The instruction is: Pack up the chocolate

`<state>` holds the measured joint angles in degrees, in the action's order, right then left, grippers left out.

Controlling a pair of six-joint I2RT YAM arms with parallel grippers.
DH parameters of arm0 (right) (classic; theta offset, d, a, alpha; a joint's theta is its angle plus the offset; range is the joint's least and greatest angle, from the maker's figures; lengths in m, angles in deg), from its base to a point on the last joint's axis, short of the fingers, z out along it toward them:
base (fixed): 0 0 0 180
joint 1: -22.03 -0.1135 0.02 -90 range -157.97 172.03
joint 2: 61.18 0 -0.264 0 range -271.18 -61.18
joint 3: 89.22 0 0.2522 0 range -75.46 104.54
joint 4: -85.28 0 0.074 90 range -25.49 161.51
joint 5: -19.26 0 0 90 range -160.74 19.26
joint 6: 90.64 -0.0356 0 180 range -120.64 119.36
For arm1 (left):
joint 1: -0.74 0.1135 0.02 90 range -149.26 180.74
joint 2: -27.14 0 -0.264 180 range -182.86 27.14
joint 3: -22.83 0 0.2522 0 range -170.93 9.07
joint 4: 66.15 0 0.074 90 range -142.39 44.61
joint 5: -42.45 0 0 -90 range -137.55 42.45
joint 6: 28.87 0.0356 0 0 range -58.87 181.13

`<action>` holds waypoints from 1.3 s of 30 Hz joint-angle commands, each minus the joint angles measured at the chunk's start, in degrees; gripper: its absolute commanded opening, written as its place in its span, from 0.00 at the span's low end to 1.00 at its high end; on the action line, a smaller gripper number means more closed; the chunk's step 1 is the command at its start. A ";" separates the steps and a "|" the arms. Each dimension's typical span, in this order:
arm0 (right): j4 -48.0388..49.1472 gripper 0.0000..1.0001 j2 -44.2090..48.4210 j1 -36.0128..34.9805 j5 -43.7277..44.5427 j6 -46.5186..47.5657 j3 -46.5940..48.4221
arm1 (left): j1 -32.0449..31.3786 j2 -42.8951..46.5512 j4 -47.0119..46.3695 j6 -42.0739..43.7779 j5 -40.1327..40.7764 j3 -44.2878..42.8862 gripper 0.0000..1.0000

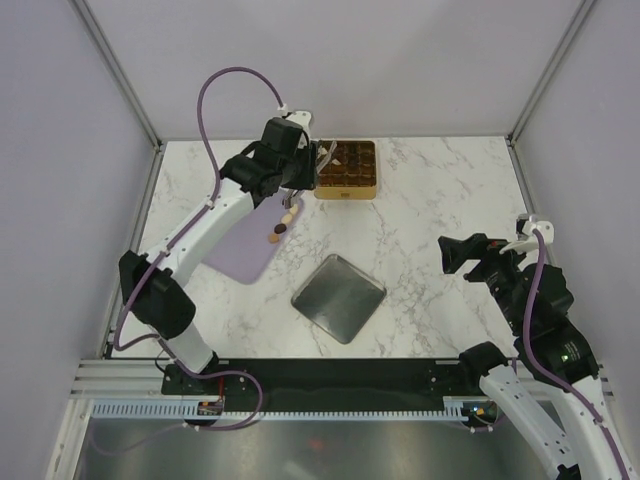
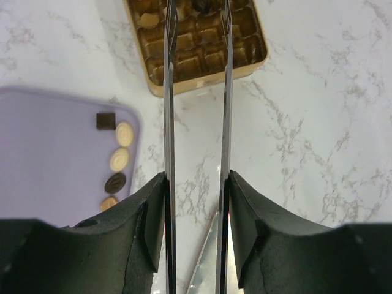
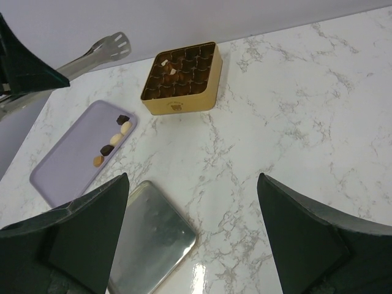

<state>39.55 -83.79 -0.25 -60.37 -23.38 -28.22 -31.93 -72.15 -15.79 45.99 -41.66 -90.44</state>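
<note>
Gripping tongs (image 2: 169,122) over tin (image 3: 199,98), left claw (image 2: 197,191), chocolate (image 2: 119,160) on board (image 2: 49,153), stamp (image 3: 176,105) illegible

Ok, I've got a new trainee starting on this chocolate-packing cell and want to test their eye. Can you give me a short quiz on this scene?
1. How many chocolate pieces lie on the lilac board?
2. True or false: the right gripper is open and holds nothing.
3. The left gripper is closed on: A a spoon, B metal tongs, C a cloth?
Key: 1. five; 2. true; 3. B.
</note>
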 commanded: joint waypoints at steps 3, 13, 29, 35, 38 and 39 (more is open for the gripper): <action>0.24 0.94 0.64 -0.22 -0.09 -0.02 -0.40 | -0.21 10.59 4.35 -2.17 8.08 11.07 0.50; -0.73 0.94 2.92 -0.22 -2.11 -0.55 -0.75 | 0.93 21.06 12.70 -10.95 11.42 24.26 0.50; -0.29 0.94 1.52 -0.22 -3.60 -1.43 0.30 | 3.22 23.52 12.27 -11.23 6.06 33.85 0.47; -0.20 0.94 1.60 -0.22 -3.52 -1.69 0.22 | 3.22 21.51 11.13 -11.32 6.50 35.60 0.47; -0.20 0.93 1.87 -0.22 -3.52 -1.60 0.13 | 3.31 20.19 10.16 -11.49 6.68 36.31 0.47; -0.29 0.94 1.96 -0.22 -3.60 -1.52 0.13 | 3.48 19.84 9.72 -11.41 6.42 36.57 0.47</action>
<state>38.04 -81.97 -0.25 -63.38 -24.47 -28.83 -28.63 -51.23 -3.20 36.39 -34.84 -54.59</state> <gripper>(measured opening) 0.938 0.480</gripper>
